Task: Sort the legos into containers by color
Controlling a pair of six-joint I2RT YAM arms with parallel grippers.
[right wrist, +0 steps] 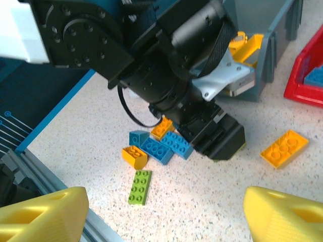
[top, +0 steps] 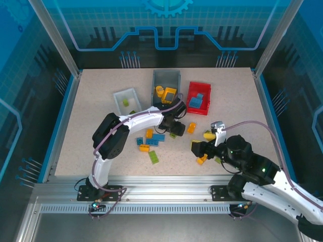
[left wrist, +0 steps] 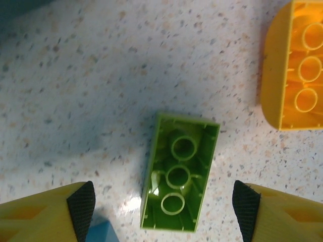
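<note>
The lime green plastic brick (left wrist: 179, 194), turned hollow side up, lies flat on the speckled beige worktop (left wrist: 75, 91) between the two fingers of the left claw (left wrist: 164, 207). That claw is spread wide and has hold of nothing, and neither pad is touching the brick. The step in hand is judged to be the pickup of this brick. Its long sides are slightly skewed to the pads, so a small wrist turn is advised before the claw is lowered, so that both long walls are met squarely and the brick is not spun on closing. A blue piece (left wrist: 101, 233) just beside one finger and an upturned orange-yellow brick (left wrist: 295, 65) nearby should be kept out of the pinch. Once lifted, the brick is best carried to the white translucent bin (top: 117, 96), where green pieces are already seen. Yellow pieces are held in the grey bin (top: 166, 75) and blue ones in the red bin (top: 192, 88). The right claw (right wrist: 161, 212) is also wide open and empty, close to the left arm, and should be given room.
</note>
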